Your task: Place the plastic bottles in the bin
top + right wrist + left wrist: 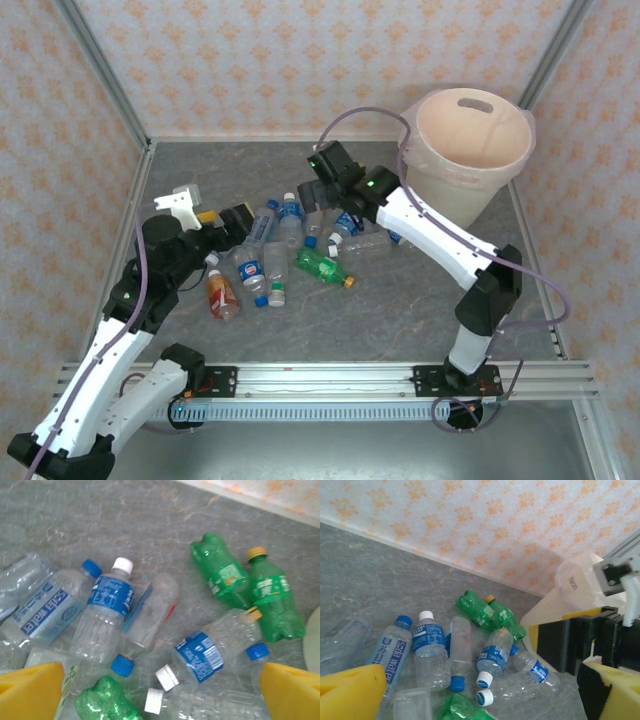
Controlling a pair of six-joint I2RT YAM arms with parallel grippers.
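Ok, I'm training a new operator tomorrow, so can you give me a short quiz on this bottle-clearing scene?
1. True or false: the bin lies tipped on its side.
2. Multiple choice: in the top view, what colour is the cap of the green bottle at the near side of the pile? A) yellow-orange B) blue C) white
3. Fill in: the red-labelled bottle lies closest to the ___ arm.
Key: 1 false, it stands upright at the far right of the table; 2 A; 3 left, beside the left arm.
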